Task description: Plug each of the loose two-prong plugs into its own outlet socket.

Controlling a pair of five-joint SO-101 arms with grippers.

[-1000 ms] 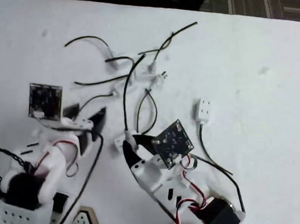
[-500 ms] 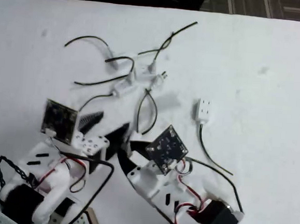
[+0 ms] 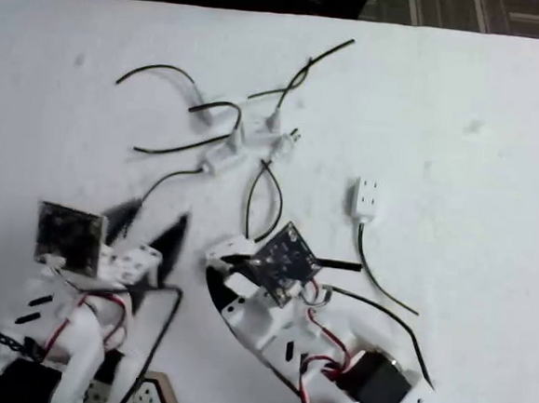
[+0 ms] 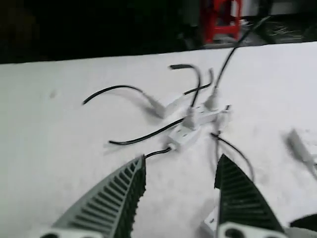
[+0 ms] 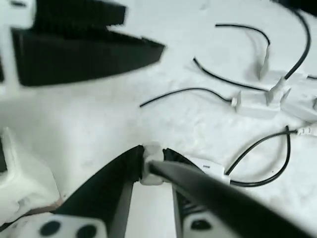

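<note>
Jaws, right arm: pinching a white plug [image 5: 150,164], now drawn close to the arm, its cord [image 3: 339,263] no longer running up to the tangle [image 3: 247,134]. Jaws, left arm: spread, empty, retreated leftward. I judge the socket block [image 3: 368,198] free; insertion still pending

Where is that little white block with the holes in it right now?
In the high view the white socket block lies alone on the table, right of the looped black cord and just beyond the right arm.
</note>
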